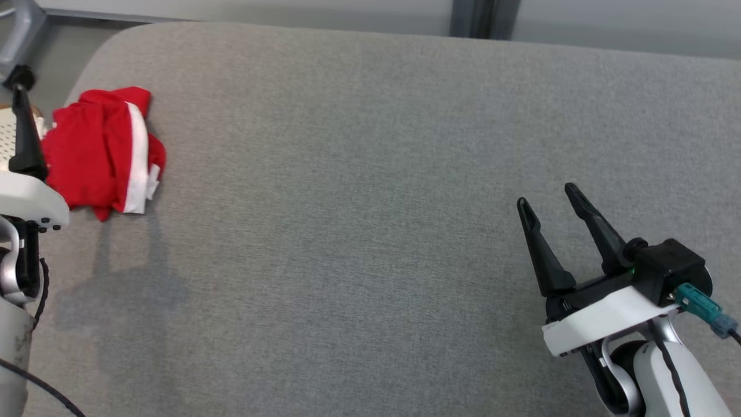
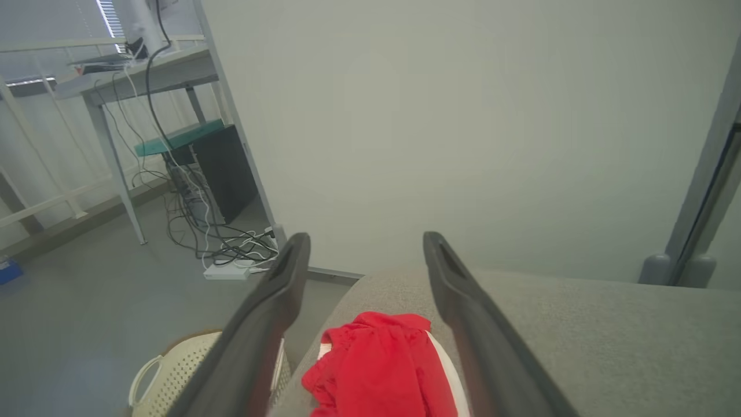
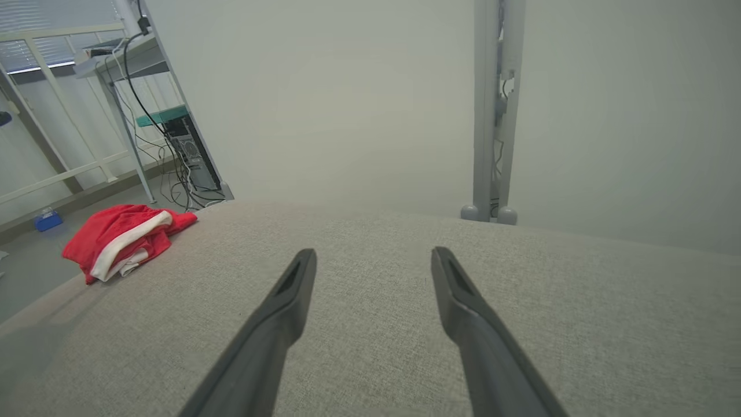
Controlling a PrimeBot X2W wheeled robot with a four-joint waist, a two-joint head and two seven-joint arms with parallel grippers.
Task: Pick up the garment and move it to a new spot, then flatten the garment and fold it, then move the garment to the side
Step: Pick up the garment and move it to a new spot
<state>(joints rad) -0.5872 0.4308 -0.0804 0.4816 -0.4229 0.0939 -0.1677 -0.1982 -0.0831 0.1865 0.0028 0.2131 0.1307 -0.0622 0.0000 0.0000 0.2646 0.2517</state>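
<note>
The garment (image 1: pixel 98 150) is a crumpled red piece with a white band, bunched near the far left edge of the grey padded surface (image 1: pixel 370 174). In the left wrist view my left gripper (image 2: pixel 365 240) hangs open just above and short of the garment (image 2: pixel 382 365), which shows between its fingers without being touched. One left finger (image 1: pixel 24 121) stands beside the cloth at the head view's left edge. My right gripper (image 1: pixel 546 194) is open and empty at the lower right, far from the garment (image 3: pixel 121 231); in its own wrist view the right gripper (image 3: pixel 373 255) points across bare fabric.
A cream perforated basket (image 2: pixel 173 370) sits on the floor just off the surface's left edge. Beyond it are a desk with trailing cables and a dark computer tower (image 2: pixel 223 174). A grey post (image 3: pixel 492 110) and pale wall stand behind the surface.
</note>
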